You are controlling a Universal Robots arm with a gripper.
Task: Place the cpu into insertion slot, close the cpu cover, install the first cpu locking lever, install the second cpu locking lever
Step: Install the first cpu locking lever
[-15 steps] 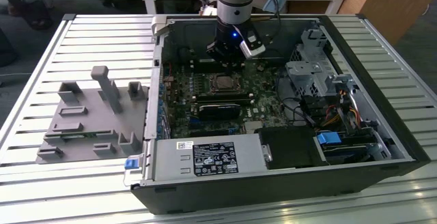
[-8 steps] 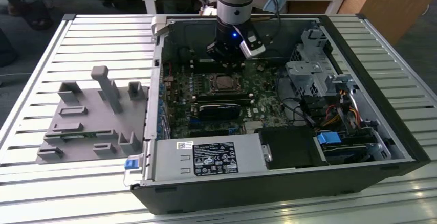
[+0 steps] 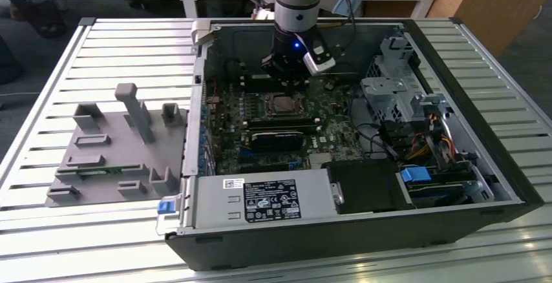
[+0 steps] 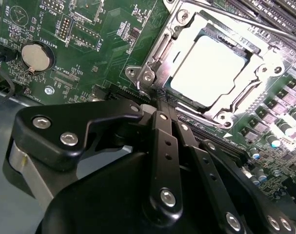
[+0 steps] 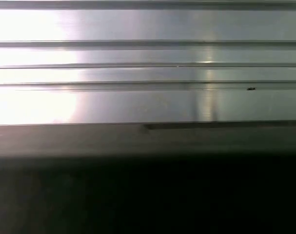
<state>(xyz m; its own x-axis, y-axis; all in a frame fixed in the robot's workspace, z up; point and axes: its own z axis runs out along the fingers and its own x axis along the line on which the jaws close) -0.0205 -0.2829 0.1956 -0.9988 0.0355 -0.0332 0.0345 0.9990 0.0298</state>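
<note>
Black steel PC case [image 3: 483, 167] is lying open on the slatted aluminium table [image 3: 52, 50], motherboard [image 3: 258, 112] facing up inside it. The cpu [image 4: 208, 66] is sitting in the insertion slot [image 3: 282, 104], with the cpu cover [image 4: 187, 29] lying closed around it as a silvery frame. The gripper [image 4: 160, 100] is hovering at the socket's 7 o'clock corner in the second wrist view, fingers pinched together, nothing between them. A grey parts fixture [image 3: 112, 147] is resting at the case's 9 o'clock. The first wrist view is catching bare aluminium slats. Most board print's too small for me to read.
</note>
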